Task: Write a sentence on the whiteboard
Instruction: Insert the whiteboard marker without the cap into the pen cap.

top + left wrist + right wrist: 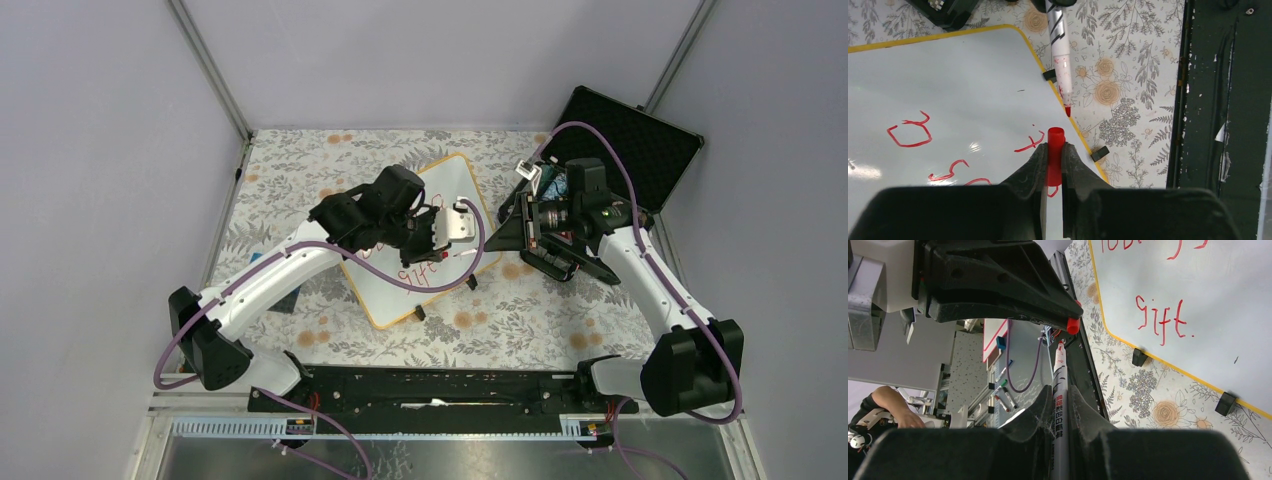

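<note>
Gripping red cap (1055, 150) in closed left fingers (1029, 172), marker (1060, 407) clamped in right fingers (1037, 415), tip near cap

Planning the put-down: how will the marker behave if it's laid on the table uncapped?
The marker looks like a smooth round barrel, so it would probably roll. It seems stiff and light: the right hand holds it straight by pinching one spot. Its bare red tip could smear the tablecloth.
</note>
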`<action>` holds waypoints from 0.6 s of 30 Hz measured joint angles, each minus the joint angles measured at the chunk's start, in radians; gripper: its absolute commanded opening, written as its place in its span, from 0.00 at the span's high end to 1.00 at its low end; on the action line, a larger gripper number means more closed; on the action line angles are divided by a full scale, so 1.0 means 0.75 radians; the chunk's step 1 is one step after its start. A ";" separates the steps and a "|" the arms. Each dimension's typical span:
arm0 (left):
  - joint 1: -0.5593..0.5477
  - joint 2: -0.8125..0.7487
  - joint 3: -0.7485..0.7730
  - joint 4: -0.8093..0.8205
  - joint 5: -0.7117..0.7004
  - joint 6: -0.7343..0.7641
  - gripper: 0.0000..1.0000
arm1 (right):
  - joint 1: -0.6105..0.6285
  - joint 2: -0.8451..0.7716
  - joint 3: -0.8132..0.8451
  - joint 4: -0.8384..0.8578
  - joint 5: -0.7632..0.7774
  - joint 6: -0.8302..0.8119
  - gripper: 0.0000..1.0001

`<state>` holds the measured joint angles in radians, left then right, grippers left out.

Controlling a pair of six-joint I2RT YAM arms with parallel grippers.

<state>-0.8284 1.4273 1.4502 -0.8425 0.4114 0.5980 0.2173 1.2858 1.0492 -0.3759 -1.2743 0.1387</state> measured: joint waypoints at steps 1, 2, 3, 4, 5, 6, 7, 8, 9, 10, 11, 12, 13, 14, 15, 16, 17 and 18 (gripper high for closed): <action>0.000 0.000 0.000 -0.004 0.009 0.001 1.00 | 0.001 0.000 0.000 0.000 0.001 -0.001 1.00; 0.000 0.000 0.000 -0.007 0.018 0.001 1.00 | 0.002 0.000 0.000 0.000 0.001 -0.002 1.00; 0.000 0.000 0.000 -0.009 0.026 0.001 1.00 | 0.004 0.000 0.000 0.000 0.001 -0.003 1.00; 0.000 -0.001 0.000 -0.011 0.032 0.001 1.00 | 0.006 0.001 0.000 0.000 0.001 -0.004 1.00; -0.002 -0.001 0.000 -0.014 0.037 0.001 1.00 | 0.008 0.002 0.000 0.000 0.001 -0.004 1.00; -0.002 -0.001 0.000 -0.016 0.041 0.000 1.00 | 0.009 0.003 0.000 0.000 0.002 -0.004 1.00; -0.003 -0.002 0.000 -0.018 0.046 0.000 1.00 | 0.010 0.005 0.000 0.000 0.002 -0.005 1.00; -0.003 -0.002 0.000 -0.021 0.049 0.000 1.00 | 0.010 0.008 0.000 0.000 0.003 -0.005 1.00; -0.003 -0.002 0.000 -0.024 0.052 -0.001 1.00 | 0.012 0.010 0.000 0.000 0.007 -0.005 1.00; -0.003 -0.002 0.000 -0.026 0.055 -0.001 1.00 | 0.013 0.011 0.000 0.000 0.010 -0.005 1.00; -0.003 -0.002 0.000 -0.027 0.056 -0.001 1.00 | 0.015 0.012 0.000 -0.001 0.012 -0.007 1.00; -0.003 -0.002 0.000 -0.027 0.056 -0.001 1.00 | 0.017 0.013 0.000 -0.002 0.013 -0.012 1.00; -0.003 -0.002 0.000 -0.028 0.056 -0.001 1.00 | 0.019 0.013 0.000 -0.006 0.014 -0.017 1.00; -0.003 -0.002 0.000 -0.028 0.056 -0.002 1.00 | 0.022 0.013 0.000 -0.011 0.017 -0.020 1.00; -0.003 -0.002 0.000 -0.028 0.056 -0.002 1.00 | 0.025 0.013 0.000 -0.016 0.022 -0.025 1.00; -0.003 -0.002 0.000 -0.028 0.056 -0.006 1.00 | 0.028 0.013 0.000 -0.022 0.024 -0.030 1.00; -0.003 -0.002 0.000 -0.027 0.056 -0.006 1.00 | 0.033 0.014 0.000 -0.026 0.029 -0.034 1.00; -0.003 -0.002 0.000 -0.027 0.056 -0.006 1.00 | 0.035 0.014 0.000 -0.029 0.033 -0.037 1.00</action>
<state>-0.8303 1.4261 1.4502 -0.8631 0.4538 0.5934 0.2436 1.2961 1.0492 -0.3977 -1.2495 0.1112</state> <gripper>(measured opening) 0.098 0.169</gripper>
